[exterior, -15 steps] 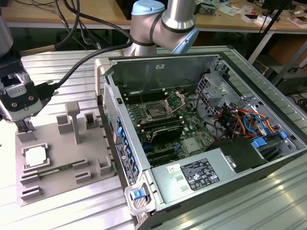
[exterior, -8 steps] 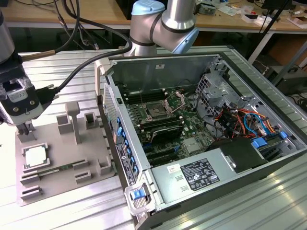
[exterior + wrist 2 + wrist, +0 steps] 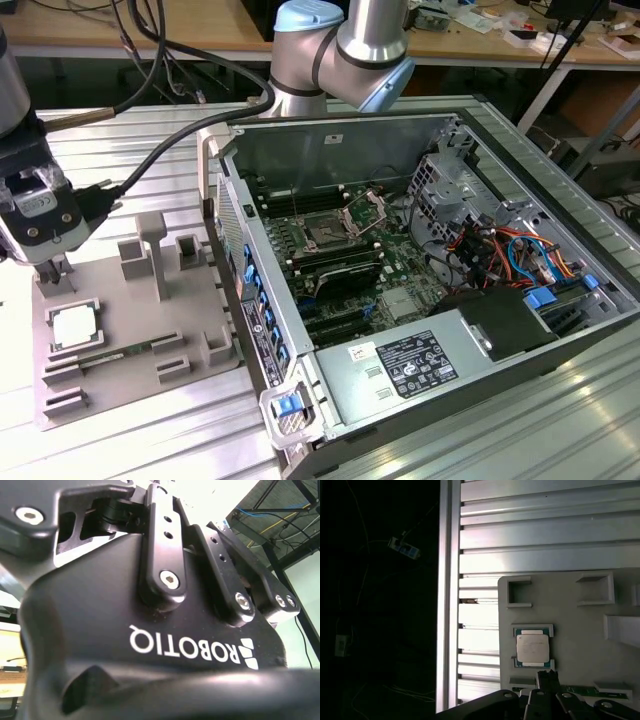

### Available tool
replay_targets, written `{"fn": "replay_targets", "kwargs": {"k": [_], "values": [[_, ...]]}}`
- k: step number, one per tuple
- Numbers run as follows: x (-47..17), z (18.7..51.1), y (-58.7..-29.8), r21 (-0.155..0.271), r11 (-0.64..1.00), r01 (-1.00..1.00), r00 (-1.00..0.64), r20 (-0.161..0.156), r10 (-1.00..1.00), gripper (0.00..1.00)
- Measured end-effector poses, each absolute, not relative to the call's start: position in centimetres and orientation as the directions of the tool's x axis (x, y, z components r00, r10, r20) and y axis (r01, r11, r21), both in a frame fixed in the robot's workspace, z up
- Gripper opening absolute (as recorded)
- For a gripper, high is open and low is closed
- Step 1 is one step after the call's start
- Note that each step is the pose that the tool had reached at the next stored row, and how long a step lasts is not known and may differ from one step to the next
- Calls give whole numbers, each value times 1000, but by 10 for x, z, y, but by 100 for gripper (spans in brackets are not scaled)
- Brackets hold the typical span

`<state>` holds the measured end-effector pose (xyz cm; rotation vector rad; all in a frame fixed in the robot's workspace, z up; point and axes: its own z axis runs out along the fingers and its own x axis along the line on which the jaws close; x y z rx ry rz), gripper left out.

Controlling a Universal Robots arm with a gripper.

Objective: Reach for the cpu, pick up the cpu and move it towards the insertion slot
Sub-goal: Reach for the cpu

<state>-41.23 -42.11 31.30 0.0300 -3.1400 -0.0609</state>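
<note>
Gripper point(image 3: 55, 272) near flat silvery sq. cpu point(image 3: 75, 325) (matte grey tray point(image 3: 130, 310))

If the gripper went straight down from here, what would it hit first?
Probably the cpu's top: the gripper points down at it. Depth is unclear, so it could clip the cpu's edge.

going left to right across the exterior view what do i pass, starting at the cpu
cpu → grey tray's upright post → insertion slot → orange and blue cables
</note>
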Motion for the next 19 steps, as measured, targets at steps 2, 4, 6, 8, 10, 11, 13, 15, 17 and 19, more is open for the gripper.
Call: {"fn": "replay_targets", "kwargs": {"k": [2,4,6,8,10,11,13,15,17,19], "values": [[-412,313,-421,39,999,-19,-1000,1,-19,11],[-412,313,-421,39,999,-19,-1000,0,-19,11],[-412,312,-422,39,999,-19,-1000,0,-19,11],[-412,312,-422,39,999,-19,-1000,0,-19,11],[-412,312,-422,39,999,-19,-1000,1,-19,11],[-412,312,-422,39,999,-19,-1000,1,-19,11],[-412,311,-423,39,999,-19,-1000,1,-19,11],[-412,310,-423,39,999,-19,-1000,0,-19,11],[-412,310,-423,39,999,-19,-1000,1,-19,11],[-412,309,-423,39,999,-19,-1000,0,-19,11]]}}
